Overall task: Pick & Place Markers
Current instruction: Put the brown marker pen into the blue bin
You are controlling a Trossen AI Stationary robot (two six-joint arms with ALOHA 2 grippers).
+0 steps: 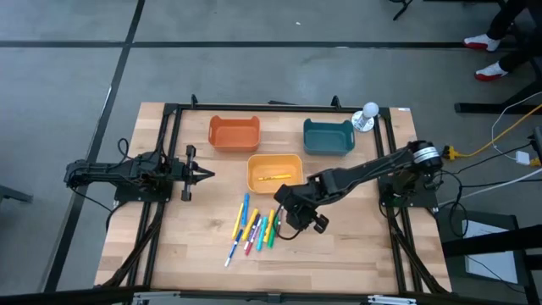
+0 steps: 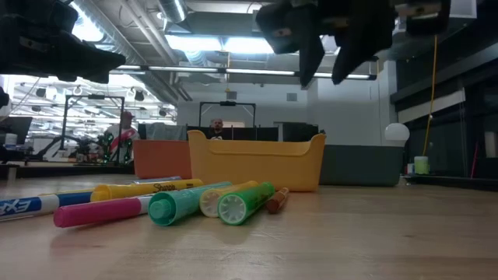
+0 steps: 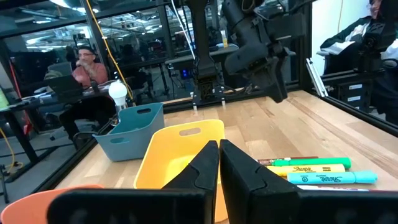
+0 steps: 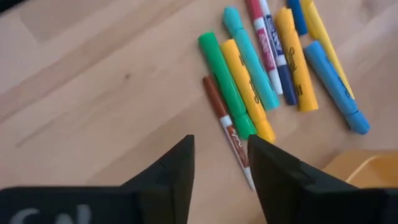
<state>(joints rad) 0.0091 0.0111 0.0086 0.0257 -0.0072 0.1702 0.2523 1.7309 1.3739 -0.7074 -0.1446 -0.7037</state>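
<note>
From above, the markers (image 1: 252, 227) lie in a loose row on the wooden table (image 1: 339, 254), just in front of the yellow bin (image 1: 274, 173), which already has one yellow marker in it; the orange bin (image 1: 235, 133) and the teal bin (image 1: 329, 136) behind it look empty. The right gripper (image 1: 292, 212) hangs over the right end of the row, while the left gripper (image 1: 201, 175) waits well apart at the left side, its jaws pressed together. At table height, the markers (image 2: 187, 204) rest flat with their round caps facing out, in front of the yellow bin (image 2: 257, 163), and the right gripper (image 2: 327, 54) hovers above them with its jaws spread and nothing between them. The left wrist view shows the left fingers (image 3: 205, 168) shut tip to tip, pointing at the yellow bin (image 3: 180, 149) with the teal bin (image 3: 130, 130) beyond. The right wrist view looks down past spread fingers (image 4: 180, 168) at a thin brown marker (image 4: 225, 127) lying beside a green one. These markers should be light, stiff and smooth, likely to roll, so a pinch across the middle of the barrel seems safest.
</note>
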